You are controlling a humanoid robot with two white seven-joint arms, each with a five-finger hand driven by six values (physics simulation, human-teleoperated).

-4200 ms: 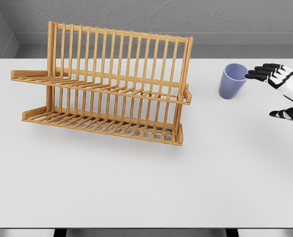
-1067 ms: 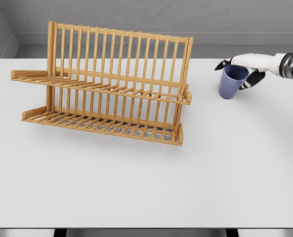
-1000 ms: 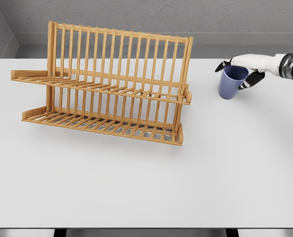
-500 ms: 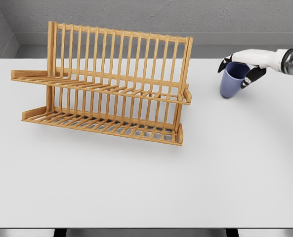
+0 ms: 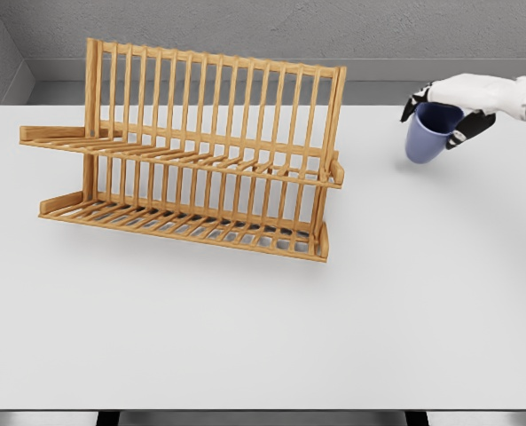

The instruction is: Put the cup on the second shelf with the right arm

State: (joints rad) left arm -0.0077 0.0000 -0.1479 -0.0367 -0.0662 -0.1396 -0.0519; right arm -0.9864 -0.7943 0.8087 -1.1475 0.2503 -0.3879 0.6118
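We see the right hand (image 5: 458, 99) at about two o'clock in the head view, its white arm coming in from the right edge, and its fingers (image 5: 468, 130) are wrapped around the cup (image 5: 427, 133), gripping it near the rim from above and from the side. The cup is blue-violet, tilted so that its mouth leans toward the hand and its base points down and to the left. It seems to hang just clear of the table (image 5: 263, 328), though from this angle we cannot be sure that the base is not touching the white top. A faint shadow lies under it on the table. The rack (image 5: 187, 151) stands at about ten o'clock, well apart from the cup, with the bare tabletop between them. It is a wooden dish rack with upright slats along the back and two slatted shelves, the upper shelf (image 5: 183, 158) running from the left post to the right post, the lower shelf (image 5: 183, 226) sitting on the table in front of and below it. Both shelves carry nothing. Behind the table, at twelve o'clock, runs a grey wall (image 5: 263, 27).
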